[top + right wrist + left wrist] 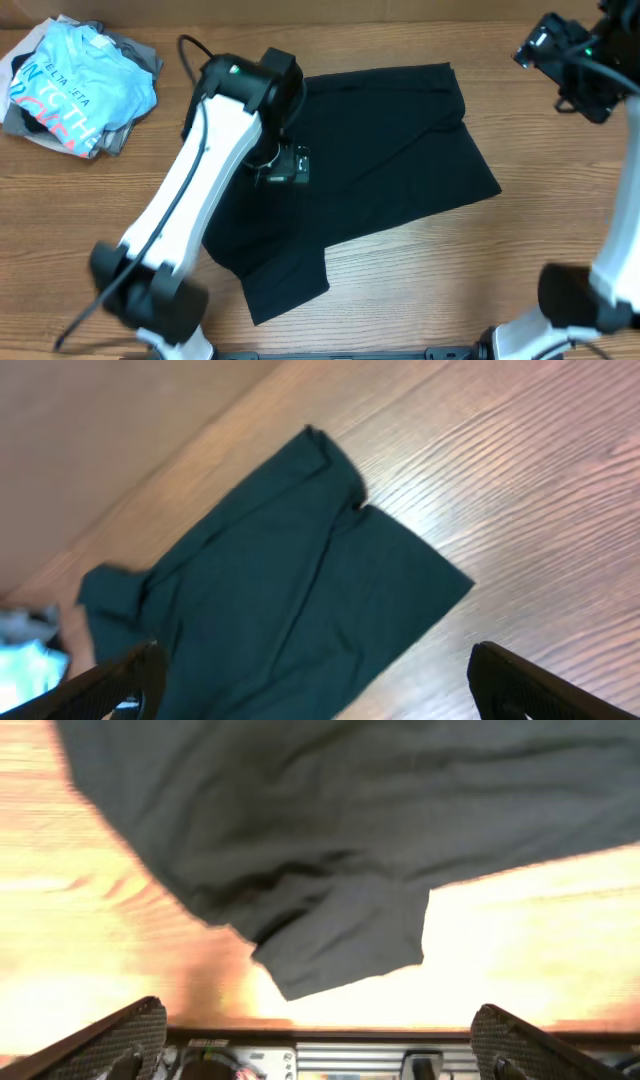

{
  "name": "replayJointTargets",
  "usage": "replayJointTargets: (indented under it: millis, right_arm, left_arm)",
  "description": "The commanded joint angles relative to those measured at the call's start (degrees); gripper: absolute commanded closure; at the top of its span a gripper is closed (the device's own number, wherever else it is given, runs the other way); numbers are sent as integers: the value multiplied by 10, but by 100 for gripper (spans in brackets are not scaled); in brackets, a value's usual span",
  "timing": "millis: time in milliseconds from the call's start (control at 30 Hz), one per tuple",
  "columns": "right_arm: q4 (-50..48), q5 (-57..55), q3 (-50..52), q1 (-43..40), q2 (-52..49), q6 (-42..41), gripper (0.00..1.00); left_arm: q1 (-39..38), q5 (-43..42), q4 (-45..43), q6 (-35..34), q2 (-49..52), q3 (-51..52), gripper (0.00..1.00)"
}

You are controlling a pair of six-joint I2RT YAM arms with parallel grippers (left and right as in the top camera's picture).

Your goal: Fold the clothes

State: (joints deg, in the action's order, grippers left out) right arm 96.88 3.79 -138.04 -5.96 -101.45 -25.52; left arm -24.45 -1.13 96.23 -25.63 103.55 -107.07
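The clothes, a black T-shirt (390, 150), lie spread and a little rumpled in the middle of the wooden table. My left gripper (285, 165) hangs over the shirt's left part. In the left wrist view its fingers (110, 1040) stand wide apart, open and empty. A sleeve (345, 945) and the shirt body (350, 820) lie ahead of them. My right gripper (560, 55) is raised near the table's far right corner, apart from the shirt. In the right wrist view it (315, 655) is open, holds nothing, and looks down on the shirt (280, 580).
A light blue T-shirt (75, 85) with lettering lies on grey garments (135, 55) at the far left corner. The white left arm (190, 210) crosses the shirt's left side. Bare wood (500, 270) shows in front and to the right.
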Motion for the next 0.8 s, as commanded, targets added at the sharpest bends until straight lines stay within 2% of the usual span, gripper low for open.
replayJointTargets:
  millis: [0, 167, 333, 533, 633, 767]
  right_arm:
    - [2, 27, 71, 2, 99, 33, 0]
    - [-3, 18, 226, 2, 205, 32, 0]
    - [-59, 8, 366, 2, 251, 33, 0]
    - [-165, 8, 525, 2, 238, 32, 0]
    - [-215, 9, 585, 1, 224, 30, 0]
    - [-252, 16, 618, 1, 198, 28, 0]
  left_arm:
    - [-35, 37, 6, -47, -110, 8, 0]
    - [-85, 29, 6, -98, -190, 50, 0]
    - [-122, 26, 6, -159, -220, 138, 0]
    - [-134, 24, -24, -232, -220, 308, 0]
    - [-134, -2, -66, -237, -220, 375, 0]
    - [-134, -31, -125, -245, -220, 438, 0]
